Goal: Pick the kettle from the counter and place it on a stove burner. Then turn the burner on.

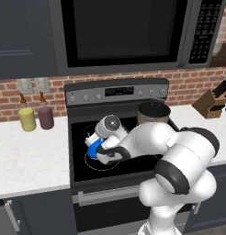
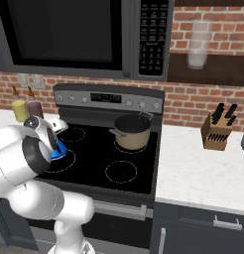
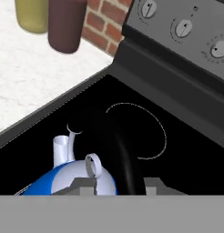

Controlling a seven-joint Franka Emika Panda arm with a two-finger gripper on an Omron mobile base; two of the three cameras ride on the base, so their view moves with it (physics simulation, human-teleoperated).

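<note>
Four thin white-outlined circles were marked in the black glass cooktop [image 2: 101, 158], and the small bright-blue cone-shaped kettle [image 1: 93, 148] with its white top and spout sat at the near-left one, the largest burner circle [image 1: 102, 161]. In the left base view the kettle lay over the far-left part of that ring, tucked against the white arm's wrist. The two-finger gripper [image 3: 118, 186] stood directly over the kettle: in the hand view its light grey finger tips [image 3: 82, 185] showed at the bottom edge, below the kettle's white top and its thin black handle. Whether the pincer was clenched on the kettle or released could not be told, since the tips were cut off at the edge of that view.

A larger tan pot with a dark rim [image 2: 133, 131] stood on the far-right burner, well apart from the kettle. On the white speckled stone counter [image 1: 27, 158] to the left, a yellow cylinder [image 1: 27, 119] and a maroon cylinder [image 1: 45, 117] stood side by side near the brick wall. A wooden knife block [image 2: 216, 130] stood on the counter to the right.
</note>
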